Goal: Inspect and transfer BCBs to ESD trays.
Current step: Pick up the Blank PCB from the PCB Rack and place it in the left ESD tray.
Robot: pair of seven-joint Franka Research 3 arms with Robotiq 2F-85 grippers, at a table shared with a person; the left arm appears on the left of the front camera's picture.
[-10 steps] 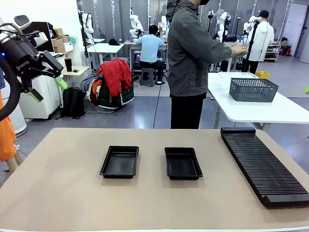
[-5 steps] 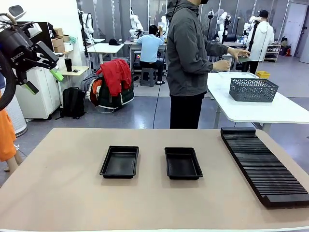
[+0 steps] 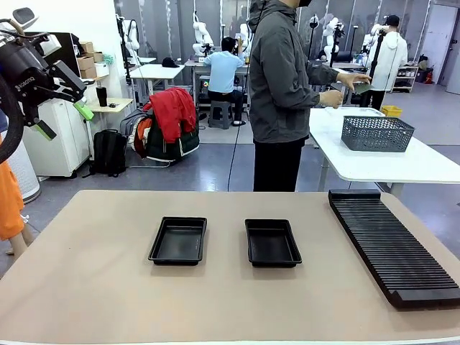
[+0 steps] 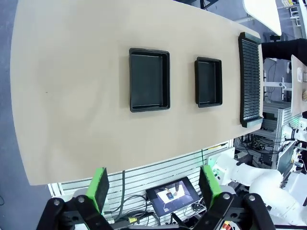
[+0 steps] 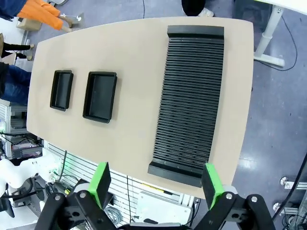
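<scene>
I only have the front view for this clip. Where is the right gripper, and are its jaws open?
Observer: In its wrist view the right gripper is open, with nothing between its green pads, high above the table.
Operator: What is it looking down at?
Observer: Mostly the long ribbed rack, seen from above; its slots look empty.
Operator: And the left gripper, from its own camera?
Observer: The left gripper is open too, holding nothing. It looks straight down on both ESD trays, whose floors are bare.
</scene>
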